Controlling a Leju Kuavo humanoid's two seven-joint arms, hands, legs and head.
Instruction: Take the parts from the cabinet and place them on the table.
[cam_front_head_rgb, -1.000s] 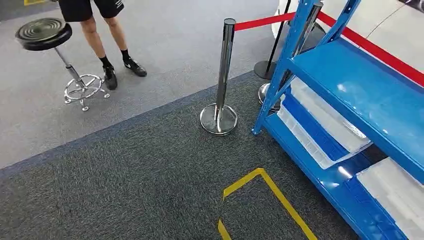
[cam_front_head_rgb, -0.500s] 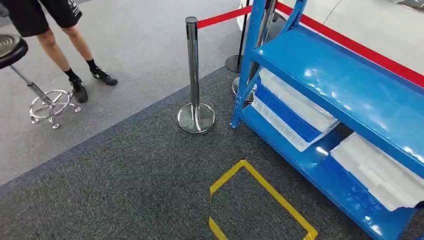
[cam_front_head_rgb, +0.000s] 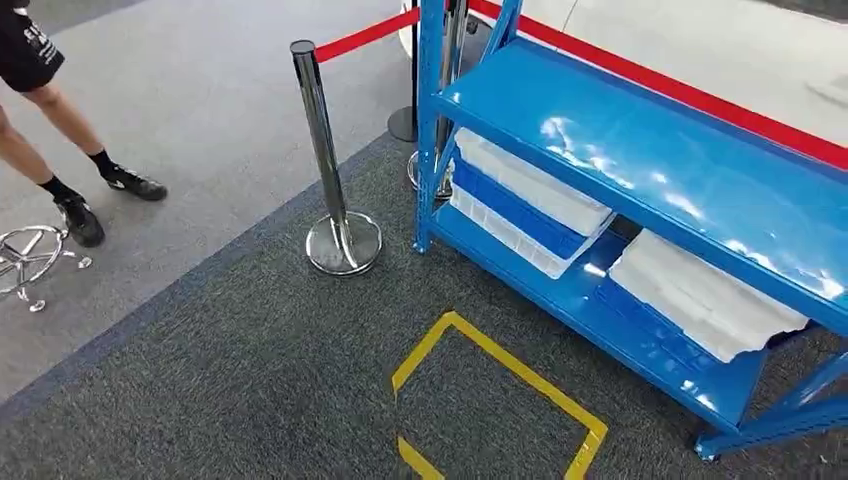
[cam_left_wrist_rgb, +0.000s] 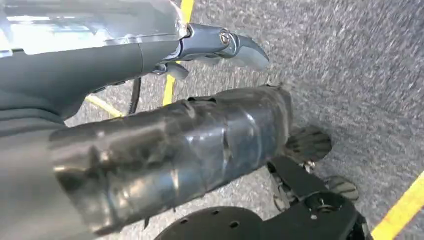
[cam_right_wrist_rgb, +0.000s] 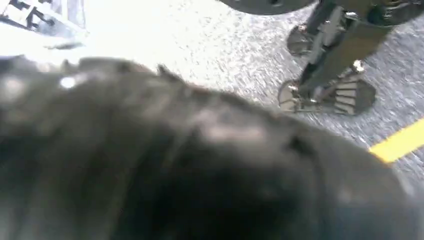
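Observation:
The cabinet is a blue metal rack (cam_front_head_rgb: 640, 150) at the right of the head view. On its lower shelf lie two white trays with blue parts: one to the left (cam_front_head_rgb: 525, 200), one to the right (cam_front_head_rgb: 700, 295). The upper shelf is bare and glossy. My left hand (cam_left_wrist_rgb: 220, 42) appears in the left wrist view as a grey cover with a metal-tipped thumb over the dark carpet; how its fingers lie is hidden. In the right wrist view my right hand (cam_right_wrist_rgb: 175, 165) is a dark blur close to the lens, its state unreadable.
A chrome stanchion (cam_front_head_rgb: 335, 190) with a red belt (cam_front_head_rgb: 365, 35) stands just left of the rack. A yellow tape square (cam_front_head_rgb: 500, 400) marks the dark carpet in front of it. A person's legs (cam_front_head_rgb: 60, 190) and a stool base (cam_front_head_rgb: 25, 262) are at the far left.
The camera has turned right: the whole scene slid left, the rack now sits more central with both trays showing, and the stool has nearly left the picture.

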